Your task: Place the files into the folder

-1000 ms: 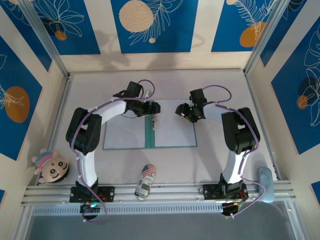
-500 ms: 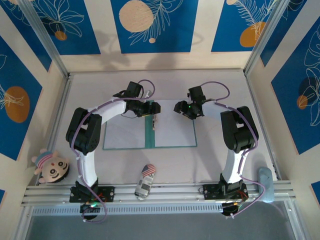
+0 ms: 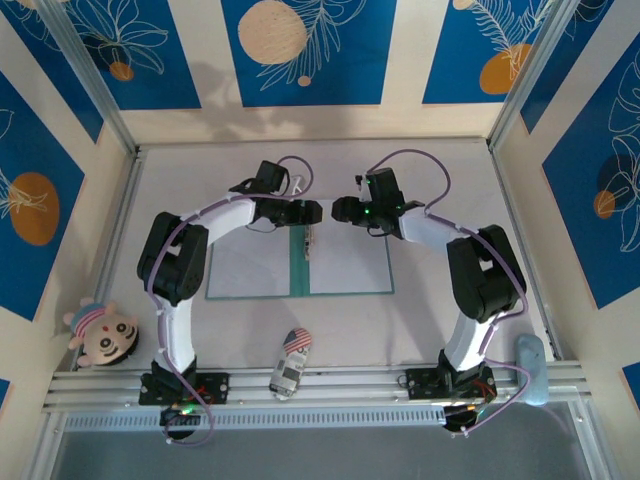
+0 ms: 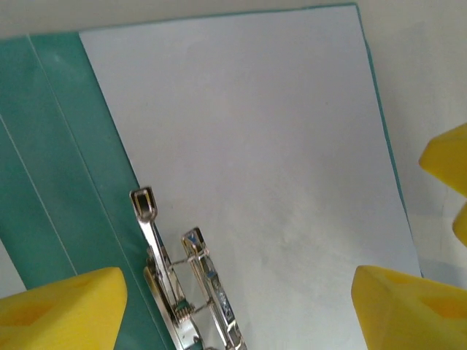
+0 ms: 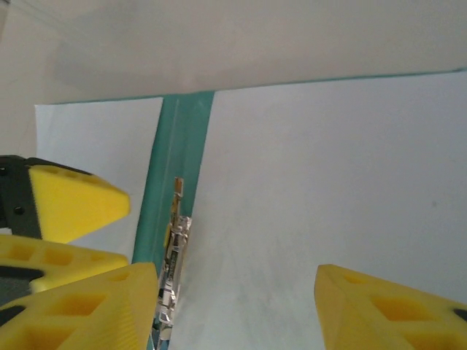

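Doll (image 3: 100,335): well left of the folder (image 3: 296,275), nearer me than its near edge, not touching it.

Folder lies open and flat, teal crease running front to back, both leaves down.

Left file (image 3: 248,265): white sheet flat on the folder's left leaf, covers nearly all of it, thin teal border at the edges.

Metal clip (image 4: 179,292): on the folder just right of the crease, at the inner edge of the right sheet, toward the far end.

My left gripper (image 3: 314,212): over the folder's far edge, about above the crease, pointing right. Released, yellow fingers (image 4: 58,310) spread wide, nothing between them. Wrist view has the clip and right sheet below the gap. Can't tell if the tips touch paper.

My right gripper (image 3: 338,210): also at the folder's far edge, just right of the crease, pointing left at my other gripper. The two tips are close, facing each other; contact not clear. Jaws apart, fingers (image 5: 387,306) holding nothing, right sheet and clip under them.

Right file (image 3: 352,265): white sheet flat on the folder's right leaf, teal strip showing along its far and right edges.

Toy car (image 3: 291,360): on my side of the folder's near edge, roughly in line with the crease, apart from it.

Pale blue object (image 3: 530,365): well right of the folder, by the front rail. Can't tell what it is.
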`<state>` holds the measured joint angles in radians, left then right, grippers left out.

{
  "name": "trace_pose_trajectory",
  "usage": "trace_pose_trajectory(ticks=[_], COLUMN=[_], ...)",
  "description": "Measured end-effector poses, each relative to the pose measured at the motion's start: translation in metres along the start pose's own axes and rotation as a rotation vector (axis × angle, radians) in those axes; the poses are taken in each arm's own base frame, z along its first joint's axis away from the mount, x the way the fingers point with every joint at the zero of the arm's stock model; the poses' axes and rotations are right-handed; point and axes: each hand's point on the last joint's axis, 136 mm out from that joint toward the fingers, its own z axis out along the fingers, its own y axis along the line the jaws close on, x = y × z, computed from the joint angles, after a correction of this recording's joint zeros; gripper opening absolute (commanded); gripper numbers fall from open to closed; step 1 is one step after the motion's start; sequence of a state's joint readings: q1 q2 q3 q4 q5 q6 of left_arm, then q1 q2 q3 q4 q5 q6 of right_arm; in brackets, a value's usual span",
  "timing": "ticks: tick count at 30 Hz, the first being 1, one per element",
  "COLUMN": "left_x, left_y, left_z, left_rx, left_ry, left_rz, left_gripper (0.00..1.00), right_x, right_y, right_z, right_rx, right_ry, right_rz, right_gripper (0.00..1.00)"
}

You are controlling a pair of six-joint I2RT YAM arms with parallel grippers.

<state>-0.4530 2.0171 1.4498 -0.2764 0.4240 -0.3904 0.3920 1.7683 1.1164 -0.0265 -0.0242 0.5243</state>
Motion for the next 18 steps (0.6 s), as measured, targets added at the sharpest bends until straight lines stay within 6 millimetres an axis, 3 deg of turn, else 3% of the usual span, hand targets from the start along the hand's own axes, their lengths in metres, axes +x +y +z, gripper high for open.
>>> trace_pose_trajectory(ticks=[7, 18], left_x=[-0.023, -0.023], left_y=[-0.001, 0.006], left_z=[0.01, 0.03], left_rx=[-0.003, 0.008], left_ry=[-0.036, -0.006], left_rz=[0.081, 0.118], left_gripper=[0.88, 0.92], right_x=[0.006, 0.003], right_y=[-0.017, -0.048], right_z=[-0.002, 0.003], right_rx=[0.036, 0.092], right_ry=[-0.005, 0.018], right_rz=[0.017, 0.14], right_gripper=[0.6, 0.6])
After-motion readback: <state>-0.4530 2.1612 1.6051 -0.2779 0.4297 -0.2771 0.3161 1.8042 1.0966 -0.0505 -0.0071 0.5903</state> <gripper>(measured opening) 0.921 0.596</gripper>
